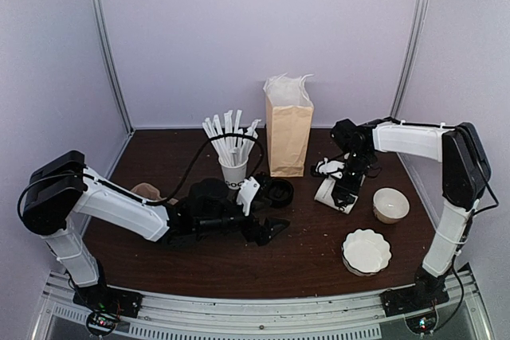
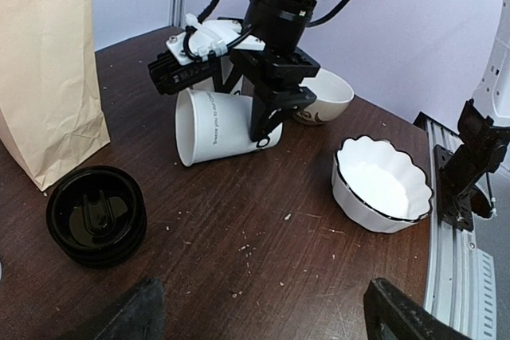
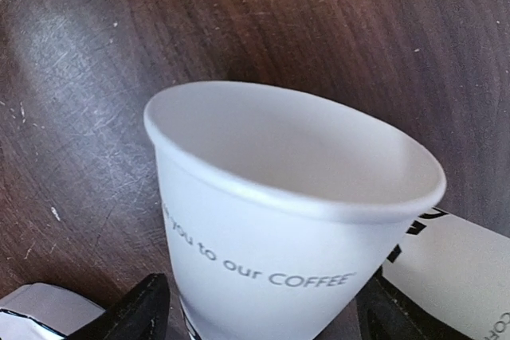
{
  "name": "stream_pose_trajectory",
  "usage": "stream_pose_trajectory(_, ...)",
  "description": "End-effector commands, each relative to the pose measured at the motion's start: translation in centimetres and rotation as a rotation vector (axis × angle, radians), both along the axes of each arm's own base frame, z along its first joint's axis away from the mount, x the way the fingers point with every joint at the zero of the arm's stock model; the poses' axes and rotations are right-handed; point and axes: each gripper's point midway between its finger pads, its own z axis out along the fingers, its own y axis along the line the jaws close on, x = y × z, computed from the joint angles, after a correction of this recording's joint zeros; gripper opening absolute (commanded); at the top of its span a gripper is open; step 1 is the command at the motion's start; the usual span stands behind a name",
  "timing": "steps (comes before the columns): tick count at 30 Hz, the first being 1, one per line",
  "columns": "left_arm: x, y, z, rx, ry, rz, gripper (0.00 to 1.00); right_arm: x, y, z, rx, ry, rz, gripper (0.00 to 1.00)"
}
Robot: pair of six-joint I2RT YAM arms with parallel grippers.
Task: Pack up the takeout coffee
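No cup with a black lid on it shows. A round black lid [image 1: 276, 191] lies alone on the table; it also shows in the left wrist view [image 2: 96, 214]. My right gripper [image 1: 344, 189] is shut on a lidless white paper cup [image 3: 279, 220] with grey lettering. It holds the cup tipped on its side, low over the table, mouth toward the lid [image 2: 213, 127]. My left gripper [image 2: 267, 316] is open and empty, well above the table just in front of the lid [image 1: 267, 231]. A white cup with white straws [image 1: 233, 166] stands behind the left gripper.
A tan paper bag [image 1: 288, 129] stands open at the back centre, just behind the lid [image 2: 44, 61]. A white bowl [image 1: 390, 205] and a scalloped white dish [image 1: 366, 251] sit right of the right gripper. Another white printed object [image 3: 466, 272] lies beside the held cup.
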Motion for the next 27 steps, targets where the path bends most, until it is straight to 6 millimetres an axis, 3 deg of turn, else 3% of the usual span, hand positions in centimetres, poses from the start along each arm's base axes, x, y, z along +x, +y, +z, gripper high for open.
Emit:
stream_pose_trajectory(1,0.3,-0.8,1.4,-0.053,-0.008,-0.006,0.91,-1.6,0.5,-1.4,0.04,0.081,-0.007,0.85)
stream_pose_trajectory(5,0.8,-0.7,1.9,-0.071,0.009,0.0,0.91,-2.0,0.8,-1.4,0.071,0.08,-0.018,0.85)
stream_pose_trajectory(9,1.4,-0.4,2.2,-0.083,0.026,0.017,0.91,-2.3,0.8,-1.3,0.079,0.081,-0.019,0.76)
stream_pose_trajectory(13,2.3,0.2,2.4,-0.106,0.067,0.043,0.91,-3.3,1.4,0.6,0.133,0.077,-0.006,0.68)
stream_pose_trajectory(19,3.1,0.1,2.5,-0.135,0.12,0.037,0.89,-6.1,3.2,4.2,0.267,0.063,0.068,0.64)
stream_pose_trajectory(27,1.0,-2.8,4.2,-0.129,0.086,-0.174,0.81,-11.3,6.5,7.2,0.42,0.17,0.2,0.63)
